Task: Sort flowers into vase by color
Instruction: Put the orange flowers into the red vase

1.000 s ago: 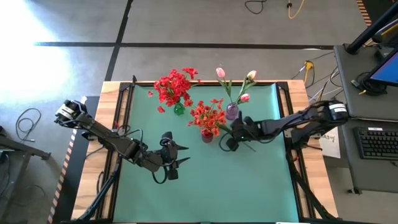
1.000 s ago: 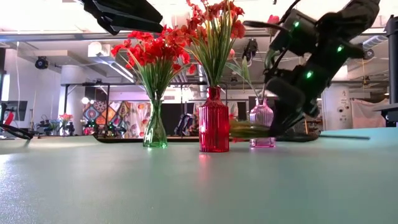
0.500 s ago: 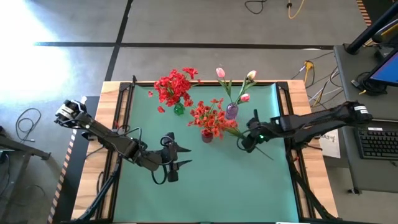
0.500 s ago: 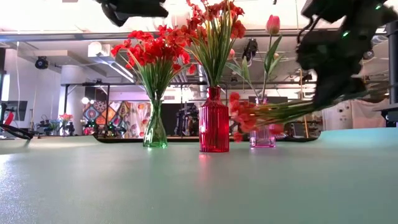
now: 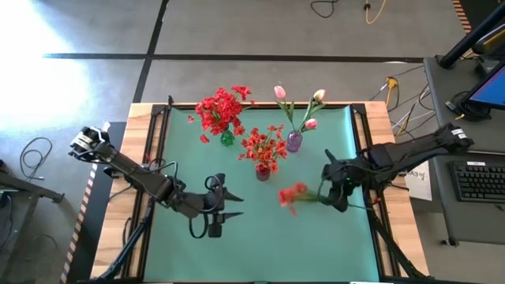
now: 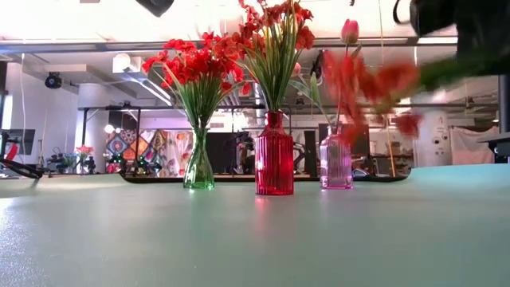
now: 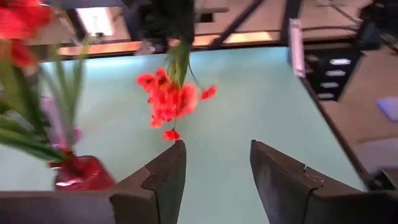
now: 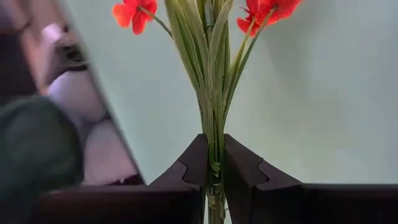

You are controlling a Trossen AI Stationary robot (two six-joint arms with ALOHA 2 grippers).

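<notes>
A green table (image 5: 260, 237) stands in a workshop. At its back, a green vase (image 5: 227, 139) and a red vase (image 5: 262, 172) hold red flowers, and a pink vase (image 5: 293, 142) holds tulips. The right gripper (image 5: 330, 194) is clamped on a red bunch (image 5: 293, 196) held above the table. The left gripper (image 5: 227, 203) hovers with fingers apart.

Three vases (image 6: 274, 155), four flower bunches (image 5: 223, 110), two grippers (image 5: 216, 207) over one green table (image 5: 260, 237).
</notes>
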